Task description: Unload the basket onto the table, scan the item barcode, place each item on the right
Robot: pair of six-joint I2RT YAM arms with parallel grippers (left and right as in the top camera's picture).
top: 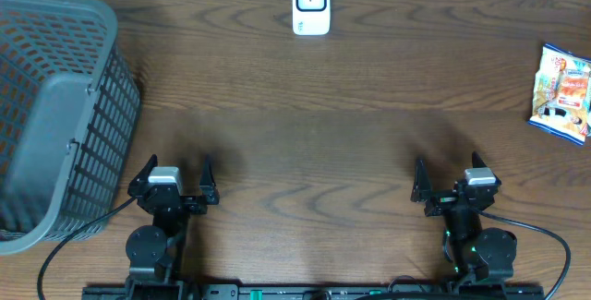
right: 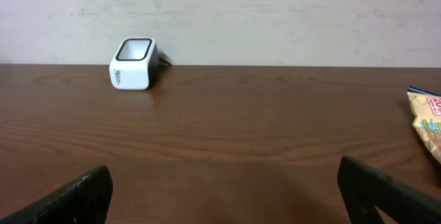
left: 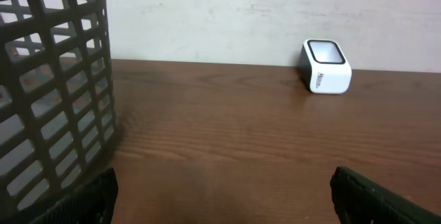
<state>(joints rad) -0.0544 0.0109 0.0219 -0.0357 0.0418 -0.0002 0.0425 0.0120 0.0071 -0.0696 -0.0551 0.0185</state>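
Wide bare stretch of wooden table (top: 305, 125) across the middle of the overhead frame, between the two grippers low down and the scanner (top: 311, 5) at top centre. Along the left edge, a grey slatted basket (top: 55, 125), reaching from the top to the lower left, its wall just beside the left gripper (top: 178, 163). Left gripper released, fingers spread wide, gripping nothing. Right gripper (top: 449, 166) at lower right, likewise released and gripping nothing, with open table on both sides of it.

Snack packet (top: 561, 92) hard against the right edge, in the upper half of the frame, lying flat with its printed face up, well apart from both grippers and from the scanner. Long axis running roughly top to bottom of the frame, upper end leaning a little to the right. Barcode not to be made out.

Scanner white, with its dark window facing up and tilted toward the arms in both wrist views, close to the far table edge. Dark brown wood, grain running left to right. Pale plain wall (left: 241, 10) behind the table.
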